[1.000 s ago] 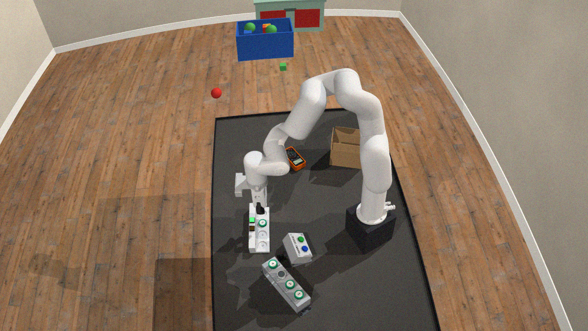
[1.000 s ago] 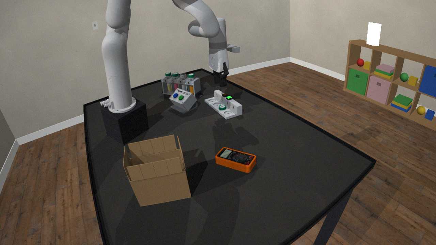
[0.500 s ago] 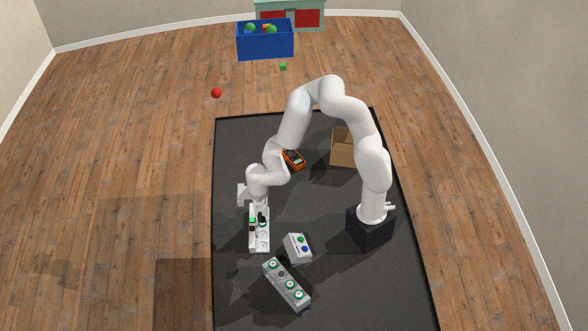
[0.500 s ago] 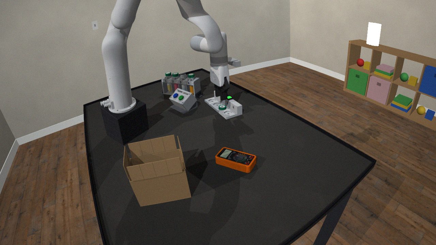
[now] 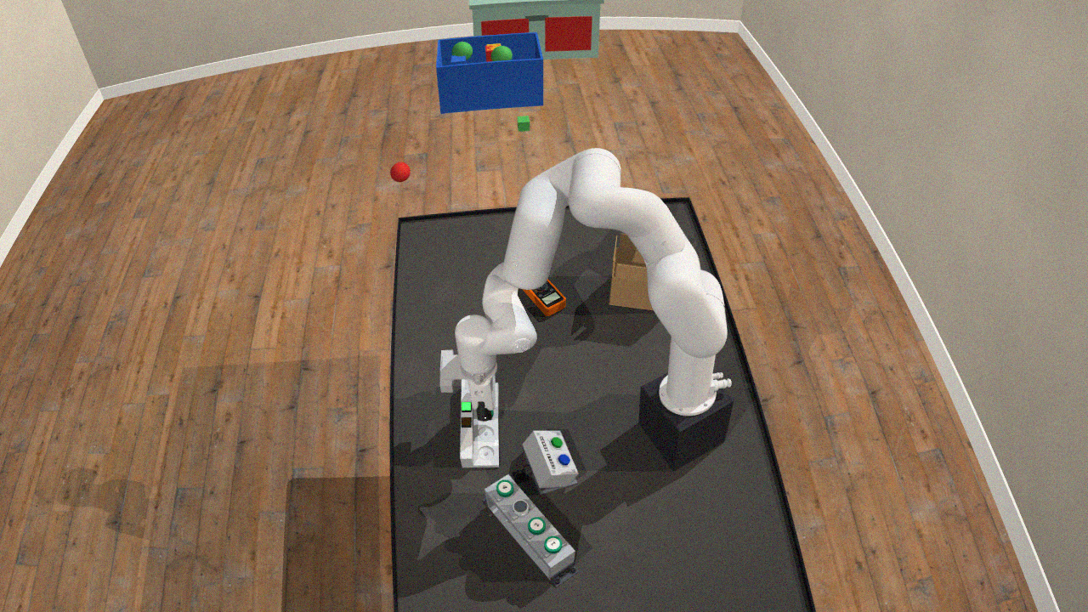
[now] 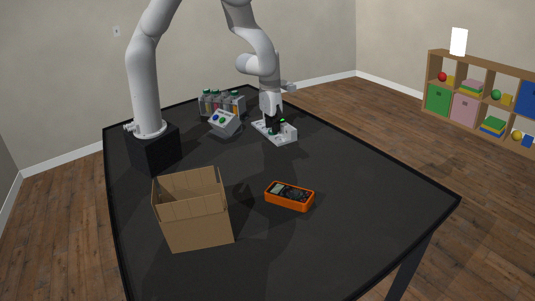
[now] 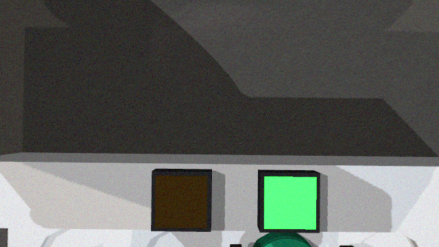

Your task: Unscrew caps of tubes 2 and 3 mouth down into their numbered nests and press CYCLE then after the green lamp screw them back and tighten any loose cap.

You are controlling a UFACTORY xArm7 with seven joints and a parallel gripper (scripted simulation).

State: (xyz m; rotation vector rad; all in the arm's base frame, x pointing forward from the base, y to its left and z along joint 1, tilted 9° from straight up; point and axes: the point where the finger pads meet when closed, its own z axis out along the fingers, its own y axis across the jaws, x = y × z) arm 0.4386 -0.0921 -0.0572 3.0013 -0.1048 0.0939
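The white cap tray (image 5: 478, 452) (image 6: 287, 139) (image 7: 86, 192) has its green lamp (image 5: 466, 406) (image 6: 281, 120) (image 7: 289, 202) lit and its amber lamp (image 7: 181, 200) dark. A green cap (image 7: 281, 241) (image 6: 271, 131) sits in the third nest. My gripper (image 5: 484, 415) (image 6: 274, 128) is low over this cap, with its fingers part open on either side of it. The other nests look empty. In the decapping station (image 5: 563, 564) (image 6: 242, 106), tube 3 (image 5: 520, 507) (image 6: 224, 92) stands uncapped; the other three tubes carry green caps. The key housing (image 5: 541, 472) (image 6: 230, 128) shows its blue key (image 5: 563, 459) (image 6: 215, 117) and green key (image 5: 557, 441) (image 6: 222, 119).
A cardboard box (image 5: 627, 281) (image 6: 190, 209) with open flaps stands near the arm's base (image 5: 684, 426) (image 6: 153, 149). An orange multimeter (image 5: 545, 297) (image 6: 289, 195) lies on the black table. Toys, a blue bin and a shelf stand off the table.
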